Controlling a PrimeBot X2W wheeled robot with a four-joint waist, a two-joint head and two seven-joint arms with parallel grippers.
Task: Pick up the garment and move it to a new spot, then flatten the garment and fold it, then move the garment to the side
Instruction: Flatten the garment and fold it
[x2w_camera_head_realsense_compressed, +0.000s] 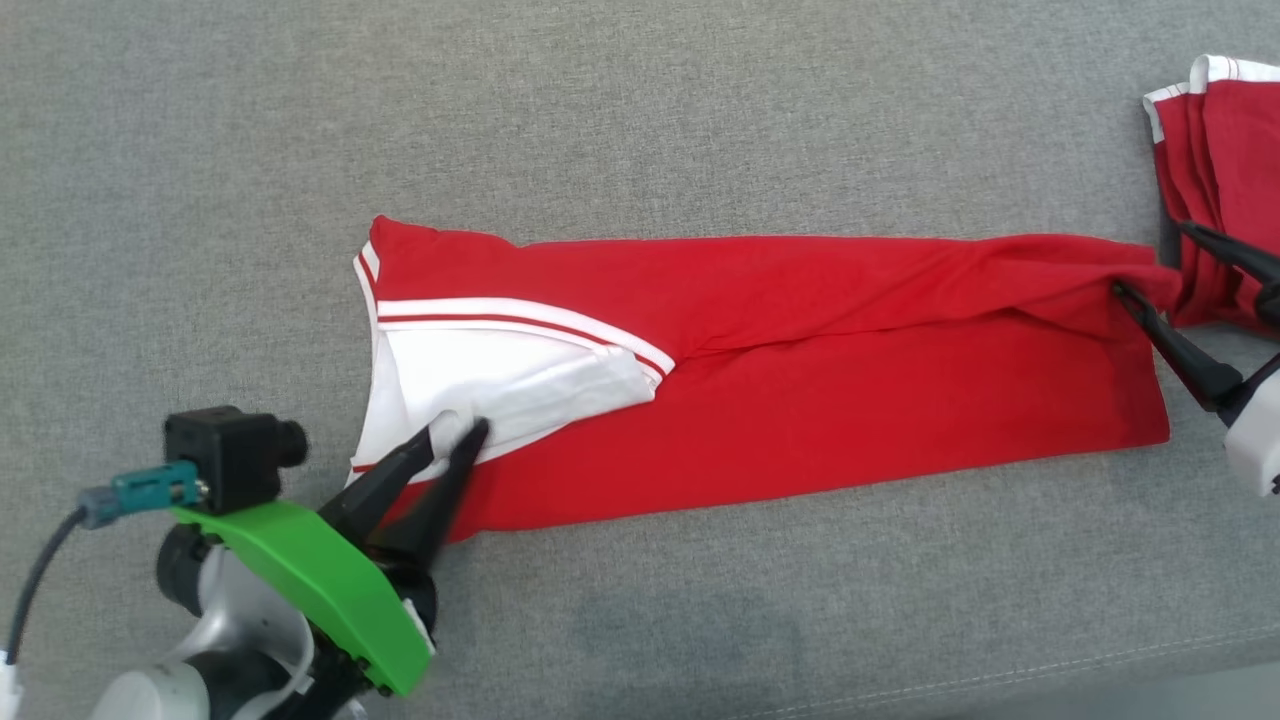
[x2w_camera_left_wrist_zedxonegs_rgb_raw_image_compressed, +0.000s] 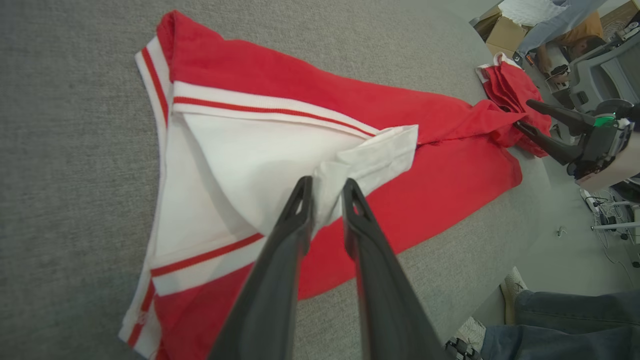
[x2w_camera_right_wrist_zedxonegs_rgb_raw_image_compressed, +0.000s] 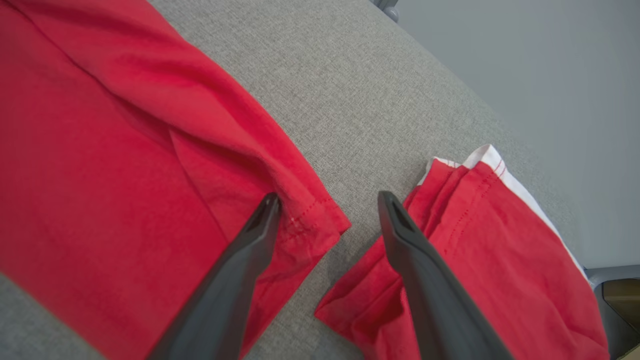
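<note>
While the red garment (x2w_camera_head_realsense_compressed: 850, 400) is lying folded into a long band across the middle of the grey cloth surface (x2w_camera_head_realsense_compressed: 640, 120), it is running from about 9 o'clock to 3 o'clock in the head view. Its white panel with red stripes is sitting at the 9 o'clock end and its plain red hem at the 3 o'clock end. The left gripper (x2w_camera_head_realsense_compressed: 460, 425) is reaching in from 7 o'clock, its fingers pointing toward 1 o'clock onto the lower edge of that white panel. In the left wrist view the left gripper (x2w_camera_left_wrist_zedxonegs_rgb_raw_image_compressed: 327, 182) is showing its jaws only narrowly parted, with a puckered ridge of white cloth rising between the tips. Whether they are pinching that ridge I cannot tell. The right gripper (x2w_camera_head_realsense_compressed: 1150, 258) is coming in from 3 o'clock with its jaws spread wide and holding nothing. In the right wrist view, the right gripper (x2w_camera_right_wrist_zedxonegs_rgb_raw_image_compressed: 328, 197) is placing one fingertip at the garment's (x2w_camera_right_wrist_zedxonegs_rgb_raw_image_compressed: 100, 175) hem corner. Its other fingertip is hanging over the near edge of a second red garment (x2w_camera_right_wrist_zedxonegs_rgb_raw_image_compressed: 500, 250), with bare grey surface showing between the two. That second garment (x2w_camera_head_realsense_compressed: 1235, 150) is lying bunched at 2 o'clock in the head view, just beside the long band's far end. A person's leg in jeans (x2w_camera_left_wrist_zedxonegs_rgb_raw_image_compressed: 565, 320) is showing at 5 o'clock in the left wrist view.
</note>
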